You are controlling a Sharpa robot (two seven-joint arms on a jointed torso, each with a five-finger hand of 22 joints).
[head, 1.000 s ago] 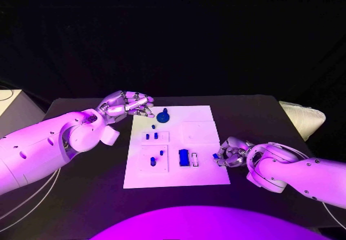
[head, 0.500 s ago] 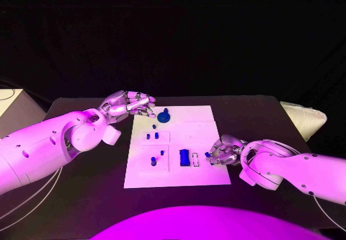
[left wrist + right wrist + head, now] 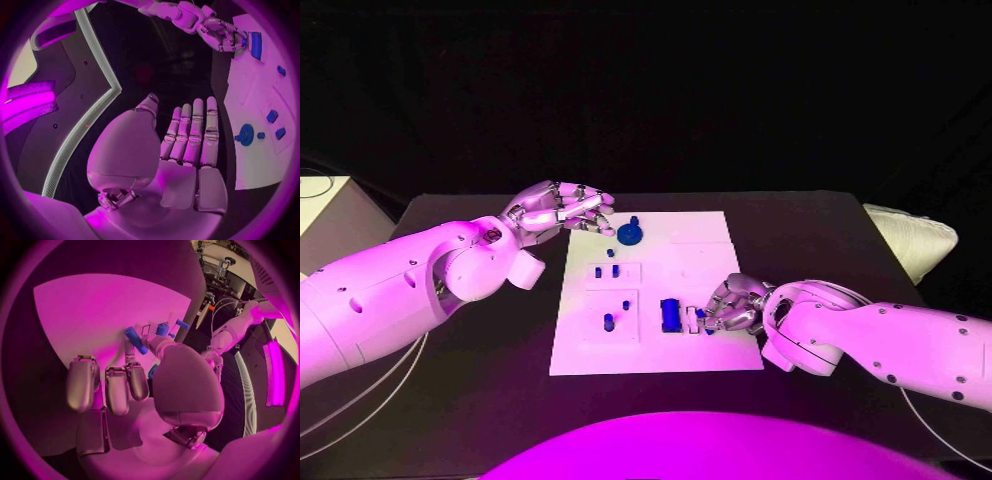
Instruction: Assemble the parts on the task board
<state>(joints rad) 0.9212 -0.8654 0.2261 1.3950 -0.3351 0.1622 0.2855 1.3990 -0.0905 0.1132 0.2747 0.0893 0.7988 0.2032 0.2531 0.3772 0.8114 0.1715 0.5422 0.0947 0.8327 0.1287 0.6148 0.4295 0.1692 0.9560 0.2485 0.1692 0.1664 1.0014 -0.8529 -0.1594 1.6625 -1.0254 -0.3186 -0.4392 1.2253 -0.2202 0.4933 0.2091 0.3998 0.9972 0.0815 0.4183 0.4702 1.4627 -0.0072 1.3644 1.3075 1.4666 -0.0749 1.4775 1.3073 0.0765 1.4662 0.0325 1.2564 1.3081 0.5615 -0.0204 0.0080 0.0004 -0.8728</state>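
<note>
On the white task board [image 3: 678, 300] the right hand [image 3: 733, 305] pinches a small blue peg [image 3: 135, 340]; left hand [image 3: 560, 208] curled, holding nothing.

One table [image 3: 819, 225] carries one white task board [image 3: 661, 355]. Two robot hands show: the left robot hand [image 3: 560, 210] and the right robot hand [image 3: 733, 305]. The board has three raised square panels: one with two pegs [image 3: 626, 279], one nearer the robot [image 3: 589, 330], and one bare [image 3: 697, 262]. Eight blue parts can be counted: one round knobbed piece [image 3: 629, 236], one large rectangular block [image 3: 669, 315] and six small pegs, namely one far peg [image 3: 607, 228], a pair [image 3: 597, 271], two single ones [image 3: 606, 321] on the nearer panel, and one held peg [image 3: 705, 320]. Beyond the table's edges sit one white bundle [image 3: 920, 235] and one pale box [image 3: 322, 215]
</note>
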